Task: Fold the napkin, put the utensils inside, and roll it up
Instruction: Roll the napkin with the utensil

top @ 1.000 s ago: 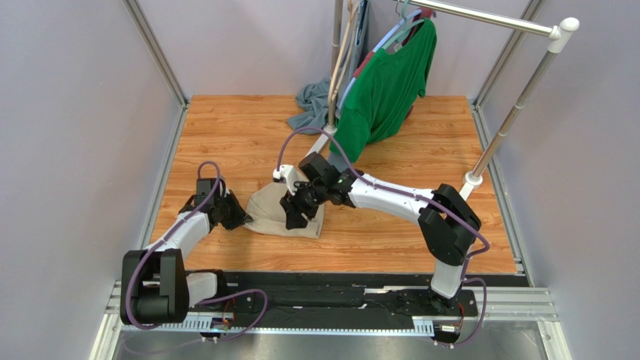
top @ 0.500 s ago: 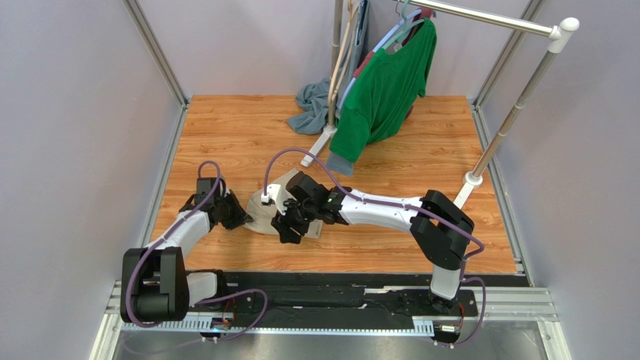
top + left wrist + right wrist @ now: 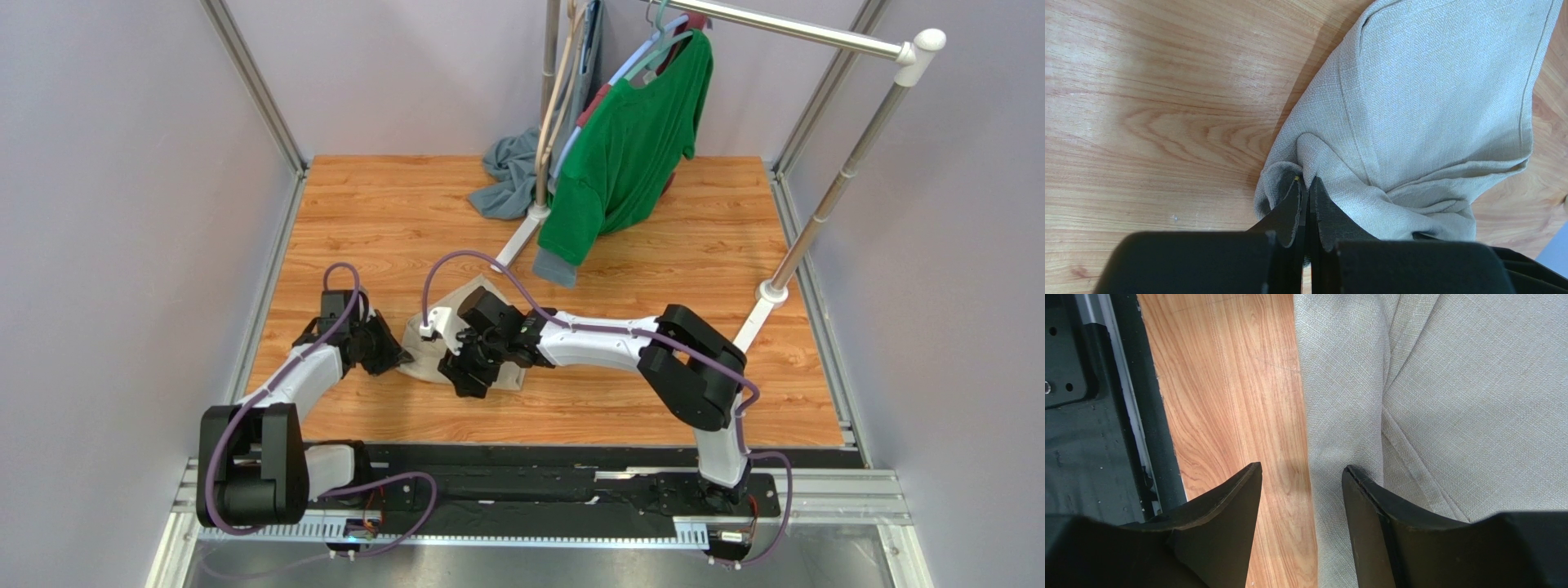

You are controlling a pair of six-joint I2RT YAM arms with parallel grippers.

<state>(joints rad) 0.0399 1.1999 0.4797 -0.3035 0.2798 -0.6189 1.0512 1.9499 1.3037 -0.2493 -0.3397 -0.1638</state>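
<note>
The beige napkin (image 3: pixel 421 352) lies folded and bunched on the wooden table, mostly covered by my right arm in the top view. My left gripper (image 3: pixel 390 358) is shut on the napkin's left edge; in the left wrist view the closed jaws (image 3: pixel 1308 182) pinch a fold of the napkin (image 3: pixel 1438 92). My right gripper (image 3: pixel 467 377) is open over the napkin's near edge; in the right wrist view (image 3: pixel 1303 471) one finger is above bare wood and the other above the napkin (image 3: pixel 1462 386). The fork is hidden.
A green shirt (image 3: pixel 632 135) hangs from a rack at the back, with a grey-blue cloth (image 3: pixel 505 172) heaped behind it. A rack foot (image 3: pixel 773 292) stands at the right. The black base rail (image 3: pixel 1082 416) runs close to my right gripper.
My right gripper has moved left and nearer across the napkin, and the napkin shows about the same size as before. The left gripper has kept its hold and place.
</note>
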